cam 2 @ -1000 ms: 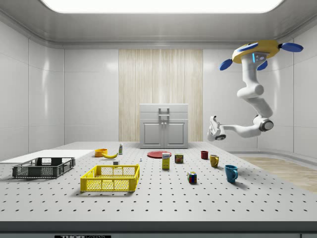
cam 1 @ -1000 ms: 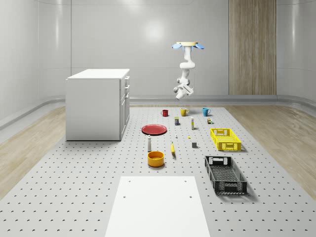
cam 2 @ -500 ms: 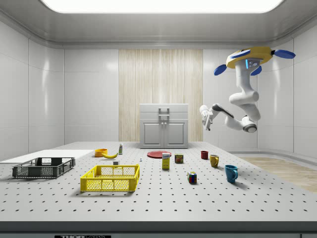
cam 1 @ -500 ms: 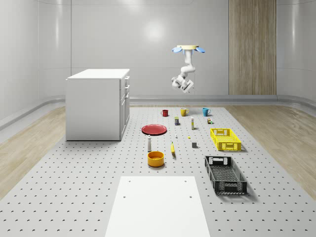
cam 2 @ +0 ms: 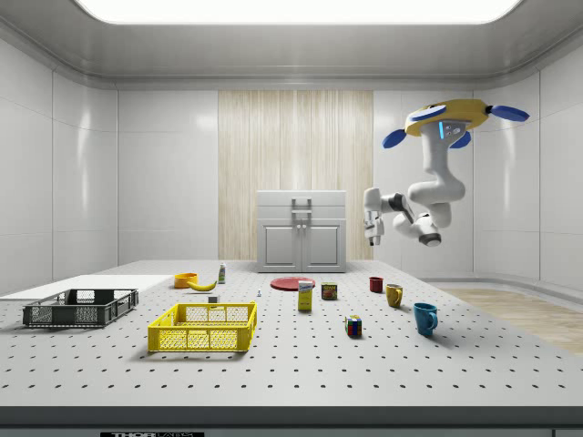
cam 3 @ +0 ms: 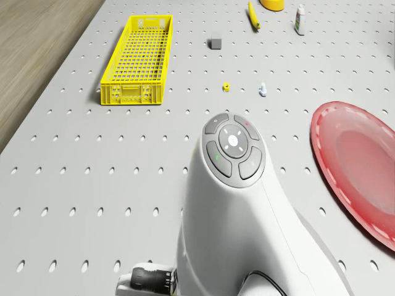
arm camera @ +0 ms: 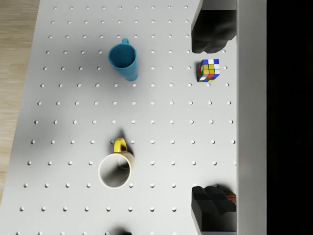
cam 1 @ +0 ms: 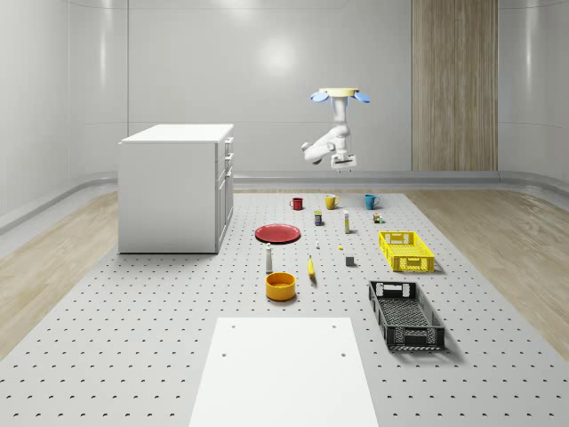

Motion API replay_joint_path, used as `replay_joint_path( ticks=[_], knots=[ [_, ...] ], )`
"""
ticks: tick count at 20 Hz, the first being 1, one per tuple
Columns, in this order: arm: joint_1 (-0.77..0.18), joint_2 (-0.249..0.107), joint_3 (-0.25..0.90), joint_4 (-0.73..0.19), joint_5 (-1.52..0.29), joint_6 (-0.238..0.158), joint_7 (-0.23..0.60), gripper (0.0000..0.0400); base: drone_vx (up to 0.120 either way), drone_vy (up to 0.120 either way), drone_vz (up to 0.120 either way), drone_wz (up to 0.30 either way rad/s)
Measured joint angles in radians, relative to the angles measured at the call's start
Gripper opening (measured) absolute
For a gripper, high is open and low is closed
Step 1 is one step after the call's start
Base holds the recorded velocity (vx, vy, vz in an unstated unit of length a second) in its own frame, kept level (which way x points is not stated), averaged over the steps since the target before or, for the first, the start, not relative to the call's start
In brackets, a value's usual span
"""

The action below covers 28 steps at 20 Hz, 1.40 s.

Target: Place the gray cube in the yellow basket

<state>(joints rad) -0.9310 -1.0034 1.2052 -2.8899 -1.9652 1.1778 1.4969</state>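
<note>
Whole-scene view, table (cam 1: 133,356): one pegboard top is seen, far below the gripper.
Cabinet (cam 1: 173,187): one, white, stood well apart from the gripper, lower than it.
Drone (cam 2: 446,118): one, hovering over the table's mug end, above the gripper.
Gripper (arm camera: 195,120): one; its two fingers (arm camera: 210,34) are spread wide and nothing is held between them. It hangs in the air (cam 1: 342,165), pointed down at the table.
Baskets: two. The yellow basket (cam 1: 405,250) and a black basket (cam 1: 406,314) lie far below the gripper and well apart from it.
Red plate (cam 3: 352,160): one, partly cut off in the drone view.
Mugs: three counted in the whole-scene view. In the wrist view the yellow mug (arm camera: 115,169) and blue mug (arm camera: 123,59) are off to the left of the gripper's fingers; a dark shape at that picture's edge cannot be identified.
Gray cube (cam 1: 350,261): one, on the table just beside the yellow basket, outside it, well apart from the gripper.
Puzzle cube (arm camera: 208,70): one, many-coloured, below one finger.
</note>
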Motion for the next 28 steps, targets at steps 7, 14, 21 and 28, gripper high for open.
replay_joint_path(
  ticks=[7,14,21,28],
  knots=[
    [-0.081,-0.051,0.041,-0.006,-0.018,-0.011,0.056,0.0400,0.120,-0.057,-0.114,0.000],
    [-0.115,-0.092,0.063,-0.005,-0.006,0.010,0.082,0.0400,0.120,0.000,0.000,0.000],
    [-0.133,-0.130,0.078,-0.003,0.012,0.040,0.098,0.0400,0.120,0.000,0.000,0.000],
    [-0.147,-0.166,0.090,0.000,0.031,0.071,0.111,0.0400,0.120,0.000,0.000,0.000]
  ],
)
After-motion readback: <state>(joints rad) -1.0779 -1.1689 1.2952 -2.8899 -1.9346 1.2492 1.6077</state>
